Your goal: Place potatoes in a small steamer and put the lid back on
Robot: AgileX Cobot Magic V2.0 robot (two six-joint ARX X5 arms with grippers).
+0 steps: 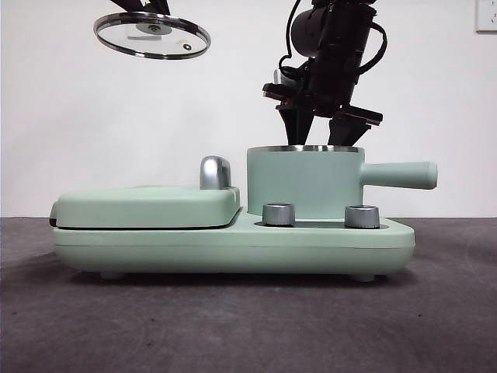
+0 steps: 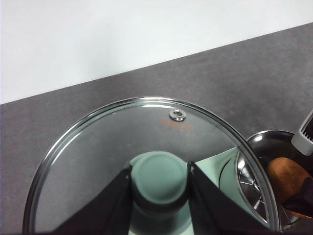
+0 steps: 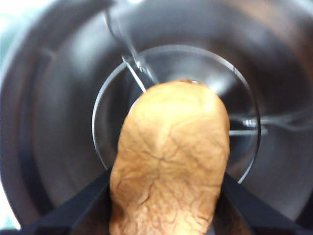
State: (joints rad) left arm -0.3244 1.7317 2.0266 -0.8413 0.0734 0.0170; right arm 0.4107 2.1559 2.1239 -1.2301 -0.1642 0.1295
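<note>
Over the mint-green cylindrical steamer pot (image 1: 304, 183), the right claw (image 1: 320, 116) is clamped on the lumpy orange-brown potato (image 3: 171, 161), already dipping inside. I'd lower it close to the steel bottom, then release gently. Left claw (image 2: 160, 196) grips the clear glass lid (image 1: 152, 35) by its knob, up high on the left, well clear

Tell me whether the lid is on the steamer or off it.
Off. The left gripper holds the lid by its knob, high and to one side of the small steamer, whose steel rim is uncovered.
</note>
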